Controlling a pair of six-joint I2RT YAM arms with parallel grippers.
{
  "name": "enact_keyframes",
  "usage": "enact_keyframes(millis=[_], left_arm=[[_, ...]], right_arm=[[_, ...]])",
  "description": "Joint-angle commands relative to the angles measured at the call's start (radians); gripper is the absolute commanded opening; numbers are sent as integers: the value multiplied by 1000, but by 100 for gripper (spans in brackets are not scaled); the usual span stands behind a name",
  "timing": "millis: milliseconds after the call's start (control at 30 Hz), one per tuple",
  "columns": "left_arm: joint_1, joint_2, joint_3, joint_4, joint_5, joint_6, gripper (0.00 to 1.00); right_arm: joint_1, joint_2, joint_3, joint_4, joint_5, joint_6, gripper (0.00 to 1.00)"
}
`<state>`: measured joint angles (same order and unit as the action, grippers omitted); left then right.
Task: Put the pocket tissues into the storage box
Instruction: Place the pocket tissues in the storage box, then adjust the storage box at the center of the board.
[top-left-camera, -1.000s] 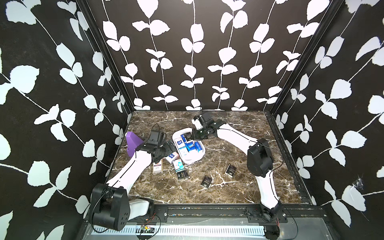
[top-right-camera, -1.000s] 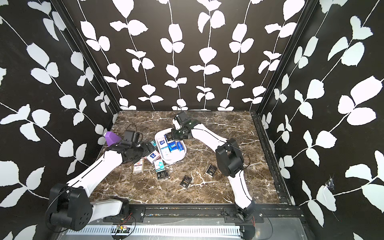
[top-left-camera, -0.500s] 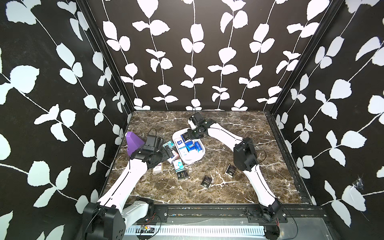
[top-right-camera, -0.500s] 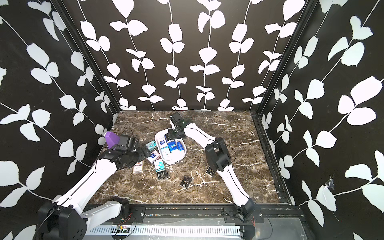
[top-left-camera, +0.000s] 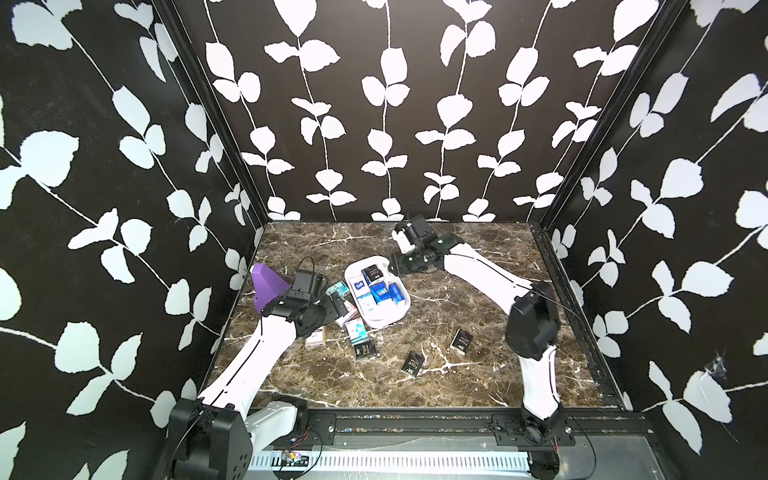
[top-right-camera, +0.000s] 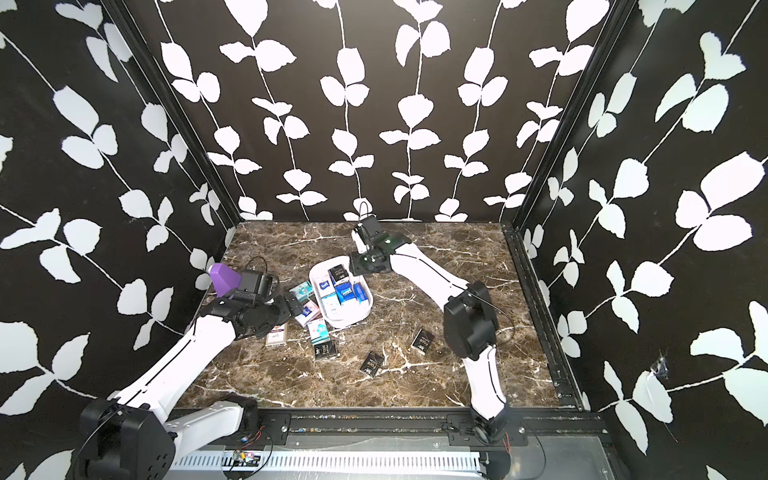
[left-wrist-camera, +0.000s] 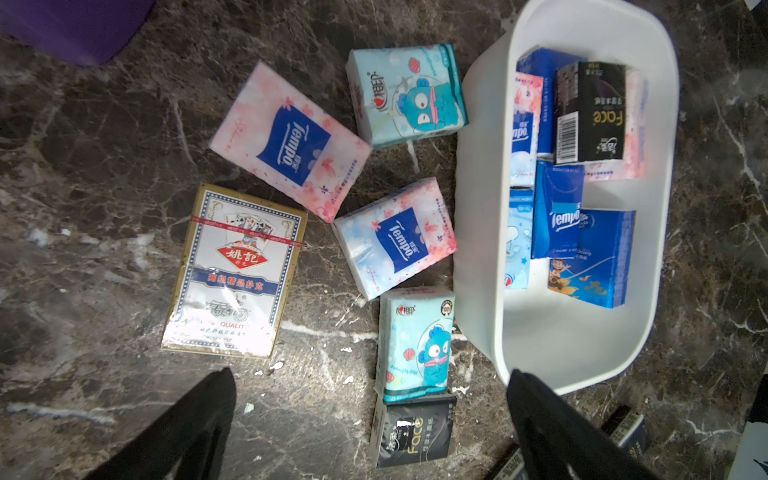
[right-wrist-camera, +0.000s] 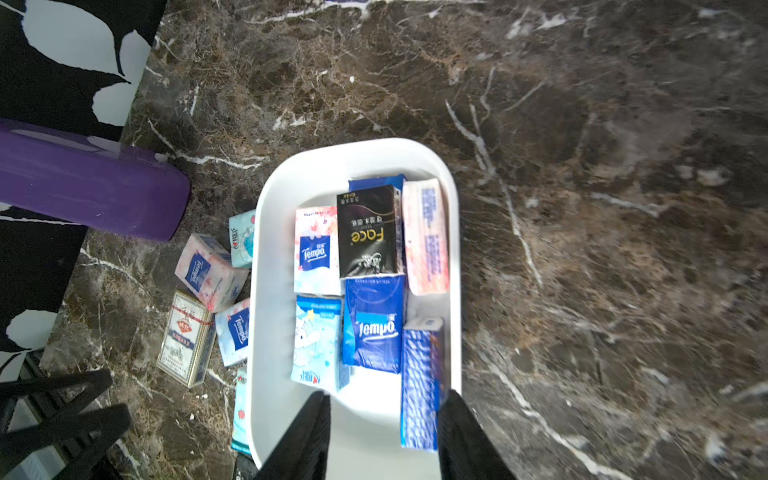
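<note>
In both top views the right hand (top-left-camera: 392, 266) hovers at the far end of the box (top-left-camera: 384, 321). The left hand (top-right-camera: 296, 304) hangs over loose packs (top-right-camera: 319, 330) between box and block (top-right-camera: 224, 278). Three black packs (top-left-camera: 413, 365) lie apart on the counter (top-left-camera: 457, 395), nearer the front.

Left wrist: its fingers (left-wrist-camera: 199, 415) stand wide apart and empty above a teal pack (left-wrist-camera: 415, 340) touching the box wall. I would shift off the rim before closing, and skip the card deck (left-wrist-camera: 237, 270).

Right wrist: this hand's fingers (right-wrist-camera: 307, 436) are apart, with the end of a blue pack and bare box floor between. It should rise straight out. About seven packs fill the box, mostly flat. They are glossy and look soft, so squeeze lightly.
</note>
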<state>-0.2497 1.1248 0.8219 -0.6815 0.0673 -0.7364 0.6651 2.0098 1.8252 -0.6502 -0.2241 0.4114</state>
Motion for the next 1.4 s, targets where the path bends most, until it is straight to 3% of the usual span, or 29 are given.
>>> enact_keyframes(millis=[0, 367, 833, 1033, 1367], left_arm=[[6, 9, 14, 10, 38, 3, 99], [6, 17, 35, -32, 51, 24, 99], [6, -23, 52, -72, 36, 26, 99], [6, -23, 83, -110, 27, 53, 99], [6, -29, 56, -81, 51, 50, 99]], right_arm=[[-24, -23, -122, 16, -42, -22, 44], [-24, 16, -226, 87, -54, 3, 42], [-25, 43, -254, 80, -1, 25, 15], [-33, -31, -322, 87, 46, 46, 5], [-69, -268, -556, -19, 101, 25, 5]])
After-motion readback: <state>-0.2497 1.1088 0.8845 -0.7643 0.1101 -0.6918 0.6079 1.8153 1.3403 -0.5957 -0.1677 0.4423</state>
